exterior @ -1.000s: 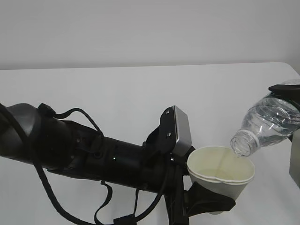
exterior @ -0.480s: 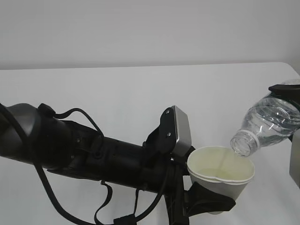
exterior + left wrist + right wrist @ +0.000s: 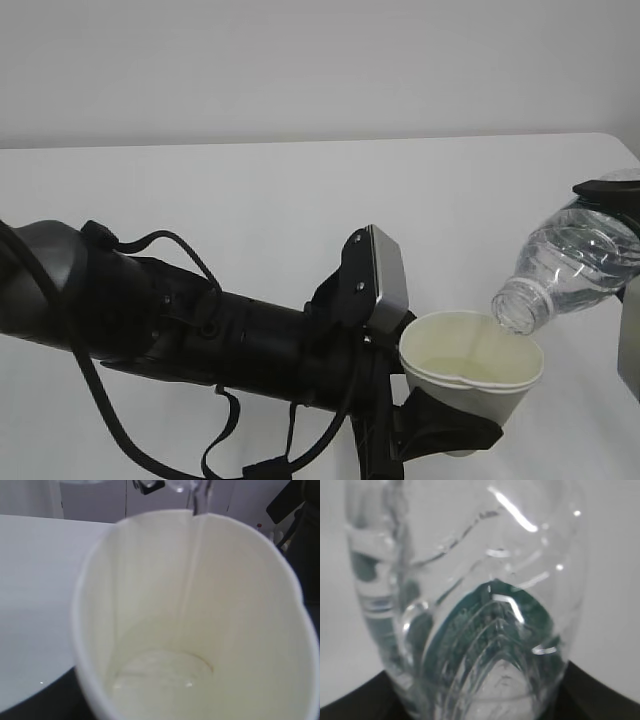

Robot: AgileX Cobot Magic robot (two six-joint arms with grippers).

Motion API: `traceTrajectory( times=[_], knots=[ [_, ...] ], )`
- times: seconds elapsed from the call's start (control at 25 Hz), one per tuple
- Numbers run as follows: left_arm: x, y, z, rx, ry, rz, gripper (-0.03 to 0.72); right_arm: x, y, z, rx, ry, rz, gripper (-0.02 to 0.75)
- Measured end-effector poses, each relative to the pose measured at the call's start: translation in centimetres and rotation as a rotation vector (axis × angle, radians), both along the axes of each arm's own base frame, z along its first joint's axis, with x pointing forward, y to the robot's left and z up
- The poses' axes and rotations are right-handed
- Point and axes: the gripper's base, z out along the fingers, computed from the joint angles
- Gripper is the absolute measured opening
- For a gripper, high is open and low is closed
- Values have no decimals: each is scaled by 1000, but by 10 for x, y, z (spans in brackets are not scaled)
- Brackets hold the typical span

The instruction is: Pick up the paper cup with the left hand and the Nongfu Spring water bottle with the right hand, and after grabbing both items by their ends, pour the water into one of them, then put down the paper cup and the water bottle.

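Observation:
The paper cup (image 3: 468, 392) sits upright in my left gripper (image 3: 450, 428), whose black jaws are shut on its lower end. The left wrist view looks straight down into the paper cup (image 3: 235, 600); a shallow pool of water (image 3: 165, 675) lies at the bottom. A thin stream (image 3: 194, 575) runs down the inner wall from the bottle's neck (image 3: 196, 491). The Nongfu Spring water bottle (image 3: 570, 262) is tilted neck-down, with its open mouth over the cup's right rim. My right gripper (image 3: 612, 192) is shut on its base end. In the right wrist view the bottle (image 3: 480, 600) fills the frame.
The white table (image 3: 250, 200) runs back to a pale wall; its far right corner (image 3: 622, 142) is rounded. My bulky black left arm (image 3: 180, 320) with loose cables lies across the lower left of the exterior view. A grey block (image 3: 388, 280) sits on its wrist.

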Motion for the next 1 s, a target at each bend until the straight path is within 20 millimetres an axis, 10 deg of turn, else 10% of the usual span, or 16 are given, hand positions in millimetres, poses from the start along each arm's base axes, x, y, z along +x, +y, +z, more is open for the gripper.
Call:
traceTrajectory(
  times=[1.0],
  knots=[
    [0, 0, 0, 1, 0, 3, 419, 0, 0, 0, -3, -1, 1, 435]
  ],
)
